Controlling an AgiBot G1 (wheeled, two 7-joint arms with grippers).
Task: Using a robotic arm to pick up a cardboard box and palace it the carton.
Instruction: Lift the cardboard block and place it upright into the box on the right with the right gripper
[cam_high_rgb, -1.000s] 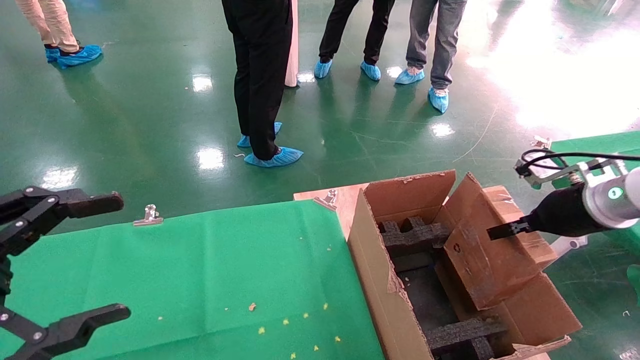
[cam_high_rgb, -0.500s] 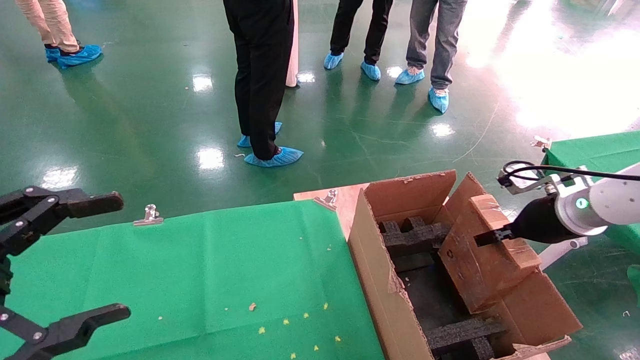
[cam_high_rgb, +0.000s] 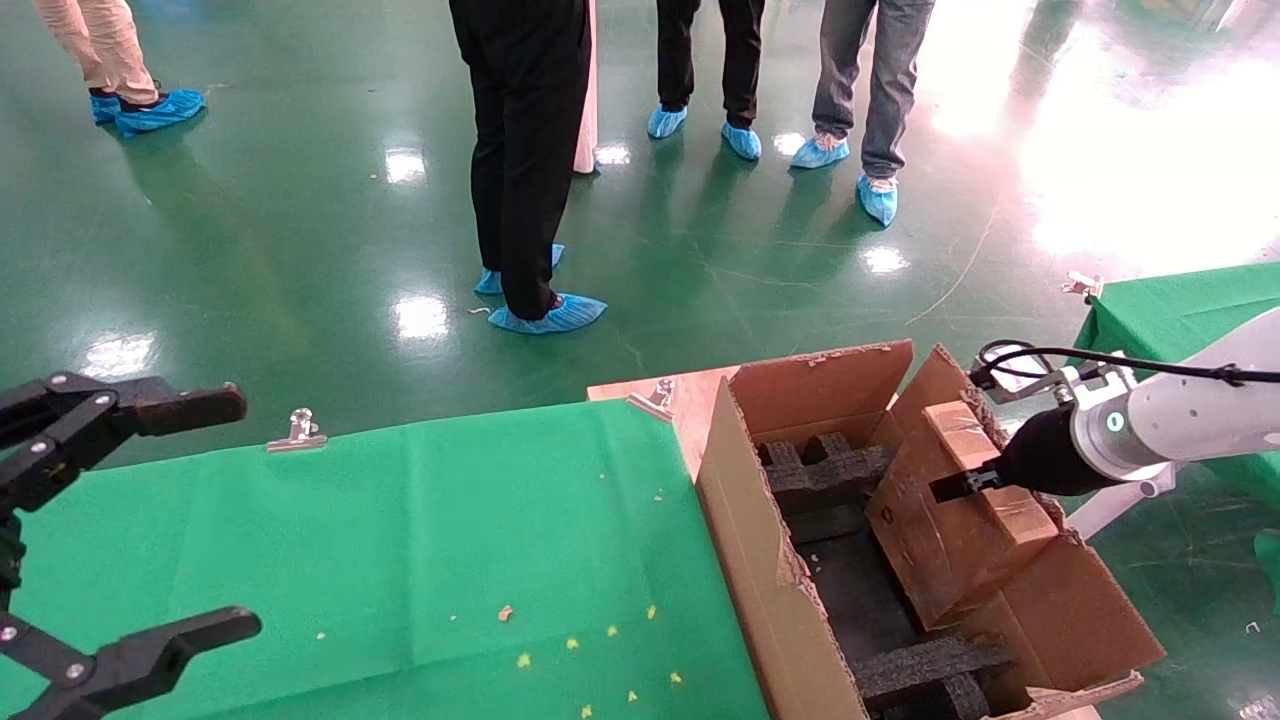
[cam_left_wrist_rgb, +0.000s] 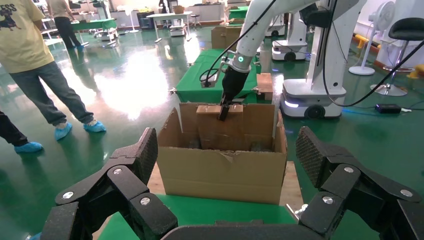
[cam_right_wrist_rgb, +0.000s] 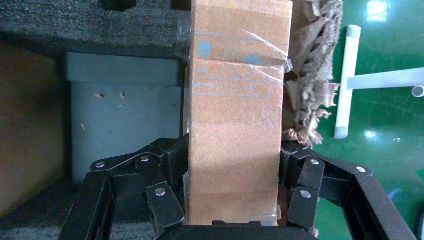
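2 grippers are mine. My right gripper (cam_high_rgb: 950, 487) is clamped on the cardboard box (cam_high_rgb: 945, 520), which tilts inside the carton (cam_high_rgb: 760, 560) against its far wall, over the black foam inserts (cam_high_rgb: 820, 470). Only my right wrist camera shows both fingers (cam_right_wrist_rgb: 170, 165) pressed on the box's broad faces, with clear tape across its printed side. My left gripper (cam_high_rgb: 150, 520) hangs spread open over the green cloth (cam_high_rgb: 450, 520); its wrist camera shows the box upright behind the carton's front wall, lower part hidden.

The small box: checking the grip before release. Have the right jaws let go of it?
No: in the right wrist view the right gripper is shut on the small box, jaws pressed against both its sides.
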